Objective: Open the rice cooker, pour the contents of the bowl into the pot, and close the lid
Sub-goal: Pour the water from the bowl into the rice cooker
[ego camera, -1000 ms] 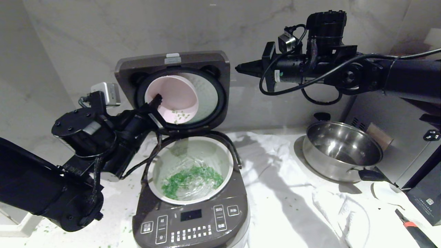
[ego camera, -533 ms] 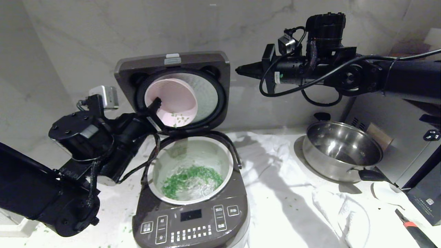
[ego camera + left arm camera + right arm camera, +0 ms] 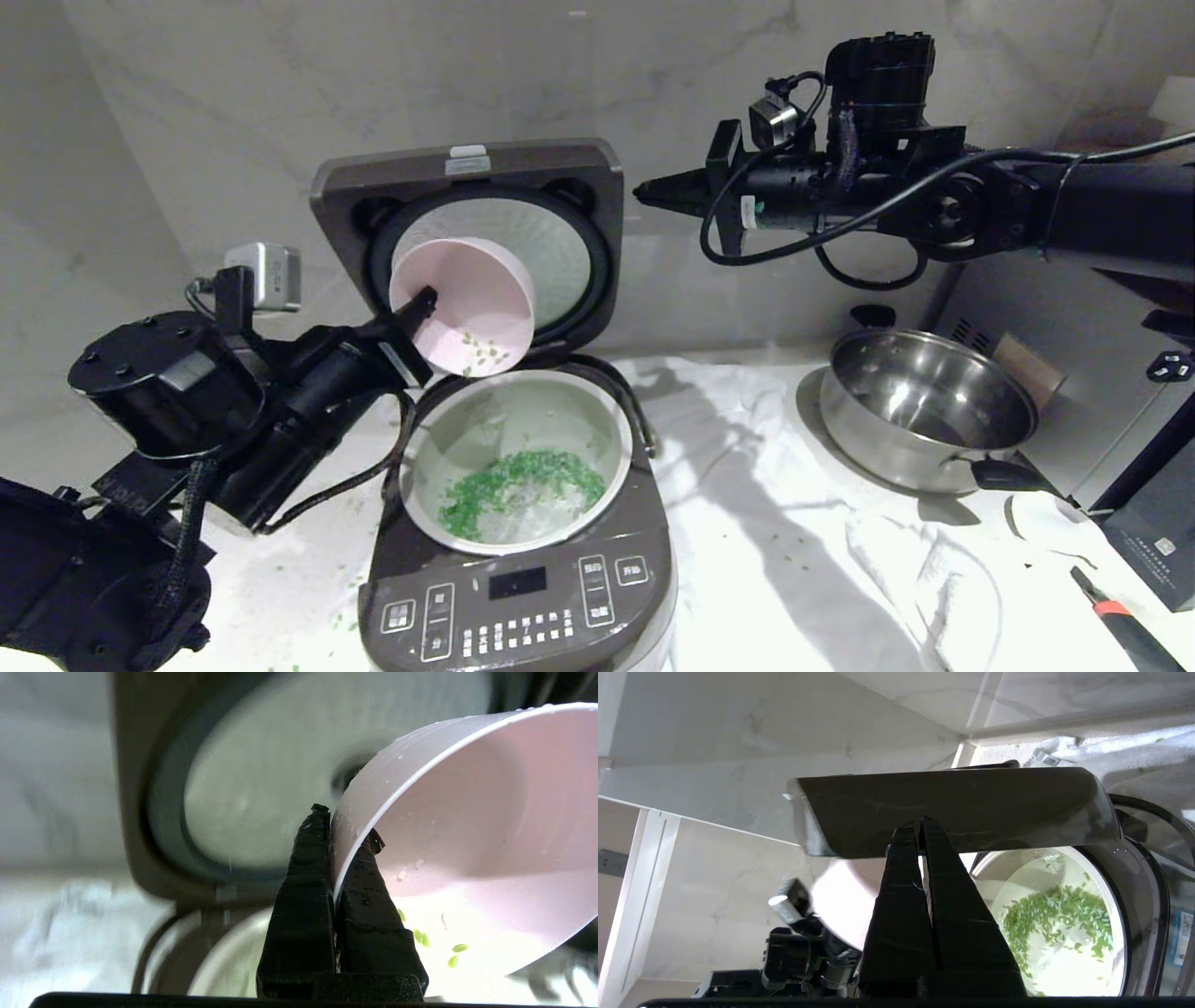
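Two black fingers (image 3: pixel 303 896) of our left gripper (image 3: pixel 422 303) pinch the rim of the bowl (image 3: pixel 467 303), one outside the wall and one inside, with no gap left. We hold the pale pink bowl tipped on its side above the back edge of the pot (image 3: pixel 515 457), its mouth facing us. A few green bits (image 3: pixel 478 350) cling to the bowl's lower wall. The bowl hangs in front of the raised lid (image 3: pixel 467 168), covering part of its silvery round plate (image 3: pixel 551 257).

Below it, most of the contents of the bowl (image 3: pixel 518 476) lie in a green patch on the floor of the white-lined pot. The rice cooker (image 3: pixel 523 597) sits on a white cloth (image 3: pixel 775 523), its button panel facing us.

Our right gripper (image 3: pixel 644 193) hangs pressed shut and empty beside the lid's upper right corner, not touching it. A steel saucepan (image 3: pixel 924 406) stands well apart to the right, against a silver appliance (image 3: pixel 1074 373). Stray green bits (image 3: pixel 794 560) speckle the cloth.
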### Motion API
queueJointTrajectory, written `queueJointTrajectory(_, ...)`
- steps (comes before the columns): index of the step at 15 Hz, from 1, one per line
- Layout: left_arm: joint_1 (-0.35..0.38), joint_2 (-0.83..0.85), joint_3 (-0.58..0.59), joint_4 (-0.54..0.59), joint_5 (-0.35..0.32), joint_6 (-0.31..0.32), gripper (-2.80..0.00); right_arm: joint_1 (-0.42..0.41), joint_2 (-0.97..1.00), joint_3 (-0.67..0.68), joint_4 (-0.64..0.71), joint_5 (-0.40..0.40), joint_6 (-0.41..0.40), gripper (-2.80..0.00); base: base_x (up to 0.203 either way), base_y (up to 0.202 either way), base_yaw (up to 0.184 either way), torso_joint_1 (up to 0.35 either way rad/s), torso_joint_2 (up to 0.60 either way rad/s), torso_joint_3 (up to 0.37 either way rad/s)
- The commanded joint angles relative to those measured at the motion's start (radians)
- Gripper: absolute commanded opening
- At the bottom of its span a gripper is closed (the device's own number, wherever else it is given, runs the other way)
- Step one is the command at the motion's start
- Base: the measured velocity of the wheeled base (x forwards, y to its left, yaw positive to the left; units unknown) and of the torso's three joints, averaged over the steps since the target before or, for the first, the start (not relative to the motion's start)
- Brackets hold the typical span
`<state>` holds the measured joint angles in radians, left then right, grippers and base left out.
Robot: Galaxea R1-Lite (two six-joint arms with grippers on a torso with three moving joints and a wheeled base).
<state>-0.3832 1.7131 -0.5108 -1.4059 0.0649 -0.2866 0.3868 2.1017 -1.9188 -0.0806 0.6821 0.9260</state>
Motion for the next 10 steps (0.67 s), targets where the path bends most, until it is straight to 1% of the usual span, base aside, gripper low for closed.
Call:
queueJointTrajectory(1,0.003,-0.066,-0.02,0.178,-0.002,-0.003,-2.8,0.004,-0.029,0.026,-0.002,0.005,0.004,-2.8,0.0,0.0,0.0,0.0,0.0,0.0)
queueJointTrajectory(7,0.013,-0.231,-0.173,0.813,-0.042,-0.015,-2.8,0.01,-0.094,0.108,-0.002,0.005,0.002,-2.8,0.0,0.0,0.0,0.0,0.0,0.0)
queueJointTrajectory(10,0.017,-0.319,-0.272,1.141,-0.134,-0.076,-2.8,0.017,-0.152,0.172,-0.004,0.004,0.0,-2.8,0.0,0.0,0.0,0.0,0.0,0.0)
